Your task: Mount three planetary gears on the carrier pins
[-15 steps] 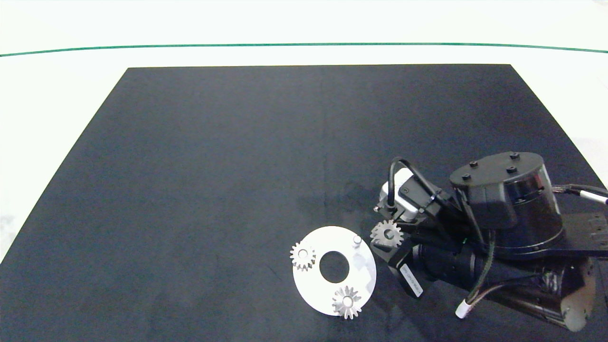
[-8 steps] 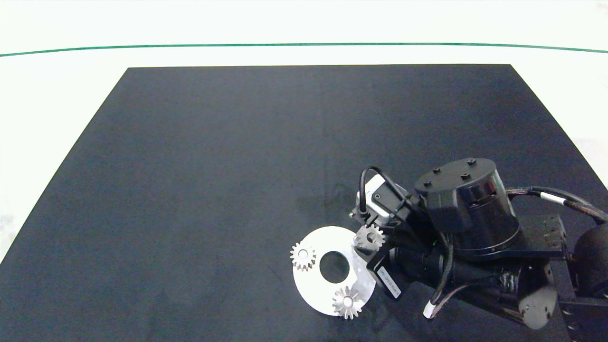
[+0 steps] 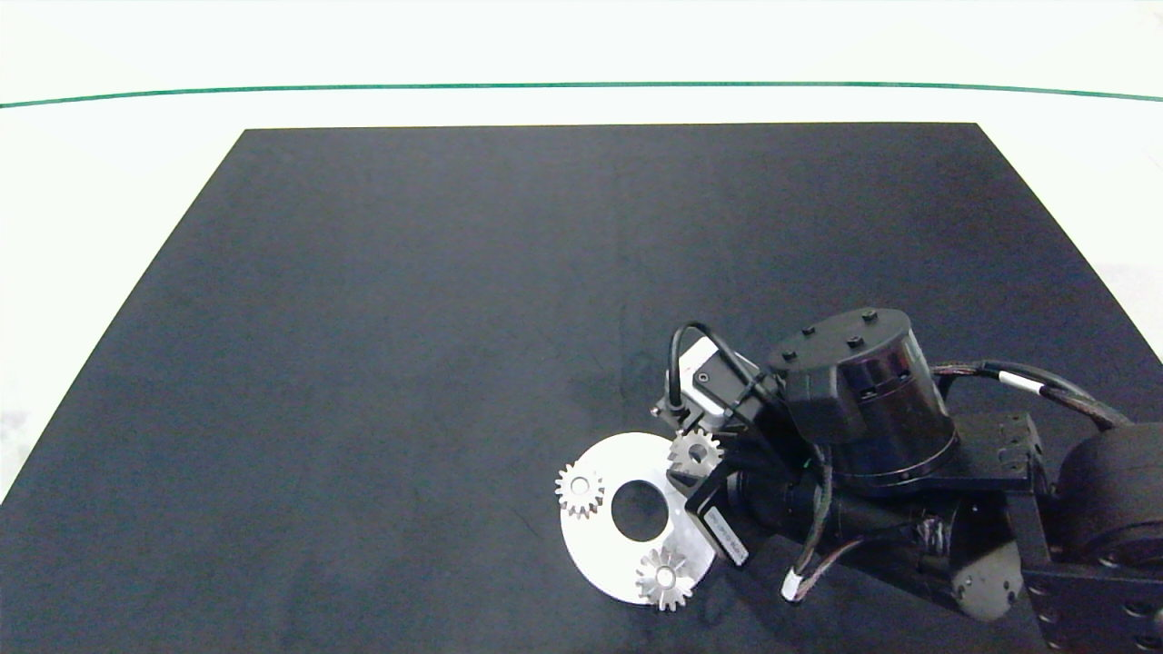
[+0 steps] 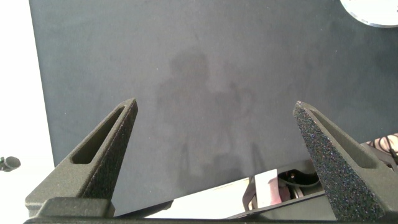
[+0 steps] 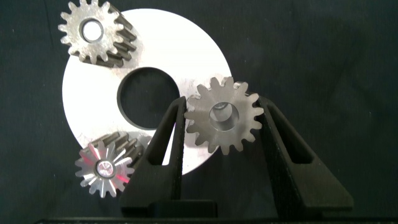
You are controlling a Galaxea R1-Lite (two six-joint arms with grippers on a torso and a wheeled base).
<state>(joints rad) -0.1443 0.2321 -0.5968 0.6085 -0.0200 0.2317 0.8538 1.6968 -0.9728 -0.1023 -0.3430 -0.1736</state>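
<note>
Two planetary gears (image 3: 580,490) (image 3: 664,578) sit on carrier pins of the white disc (image 3: 600,545); in the right wrist view these gears (image 5: 93,31) (image 5: 106,168) lie flat on the disc (image 5: 93,106). My right gripper (image 3: 696,457) is shut on a third gear (image 3: 696,450), holding it level over the disc's far right rim. That gear (image 5: 224,115) is pinched between the two fingers (image 5: 168,143) of the gripper (image 5: 222,106). The pin beneath it is hidden. My left gripper (image 4: 217,155) hangs open over bare mat, outside the head view.
Everything lies on a black mat (image 3: 409,318) atop a white table with a green line (image 3: 273,90) at the back. The right arm's bulky wrist (image 3: 854,400) fills the mat's near right corner. A sliver of the white disc (image 4: 373,9) shows in the left wrist view.
My right arm has moved left with the gear, from beside the disc to over its far right rim. The bare pin seen there earlier is now covered.
</note>
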